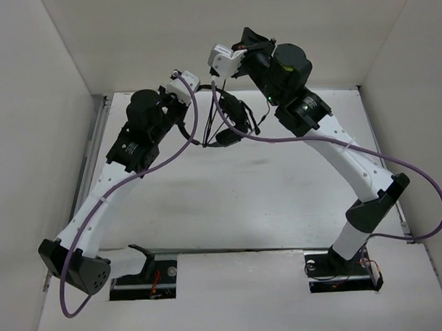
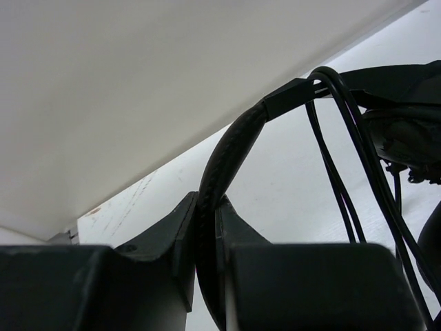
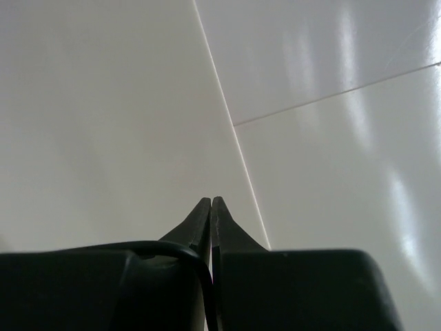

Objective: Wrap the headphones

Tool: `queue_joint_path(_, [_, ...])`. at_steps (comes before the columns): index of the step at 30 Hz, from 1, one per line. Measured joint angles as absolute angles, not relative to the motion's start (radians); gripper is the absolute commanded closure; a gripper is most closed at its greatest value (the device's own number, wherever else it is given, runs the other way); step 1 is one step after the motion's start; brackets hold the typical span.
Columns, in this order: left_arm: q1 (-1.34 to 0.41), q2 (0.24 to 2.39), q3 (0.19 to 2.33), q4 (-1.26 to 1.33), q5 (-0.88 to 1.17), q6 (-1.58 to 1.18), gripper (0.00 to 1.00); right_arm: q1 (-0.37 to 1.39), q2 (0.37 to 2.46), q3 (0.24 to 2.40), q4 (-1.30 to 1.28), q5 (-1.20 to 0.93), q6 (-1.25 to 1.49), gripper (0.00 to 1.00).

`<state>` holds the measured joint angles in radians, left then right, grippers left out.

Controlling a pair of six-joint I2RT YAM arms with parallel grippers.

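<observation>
The black headphones (image 1: 234, 116) hang in the air over the far middle of the table. My left gripper (image 1: 186, 130) is shut on the padded headband (image 2: 231, 155), which passes between its jaws (image 2: 207, 201). One earcup (image 2: 406, 134) shows at the right of the left wrist view. Strands of the thin black cable (image 2: 348, 148) drape over the band and hang down. My right gripper (image 1: 250, 36) is raised near the back wall, nearly level. It is shut (image 3: 210, 202) on the cable (image 3: 207, 272), which runs down from it to the headphones (image 1: 209, 126). The plugs are not in view.
White walls enclose the table (image 1: 229, 201) on the left, back and right. Thick purple arm cables (image 1: 417, 180) loop beside both arms, one crossing close to the headphones. The right wrist view shows the wall corner (image 3: 234, 124) and the thin black cable at the jaws.
</observation>
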<state>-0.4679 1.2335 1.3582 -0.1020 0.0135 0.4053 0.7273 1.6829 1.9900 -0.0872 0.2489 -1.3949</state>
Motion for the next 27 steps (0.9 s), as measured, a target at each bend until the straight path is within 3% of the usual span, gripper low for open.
queue_joint_path(21, [-0.509, 1.21, 1.534, -0.242, 0.271, 0.3, 0.99, 0.468, 1.882, 2.105, -0.28, -0.004, -0.889, 0.93])
queue_joint_path(27, [-0.489, 1.222, 1.644, -0.252, 0.307, 0.203, 0.99, 0.417, 1.888, 2.104, -0.348, -0.217, -0.579, 0.97])
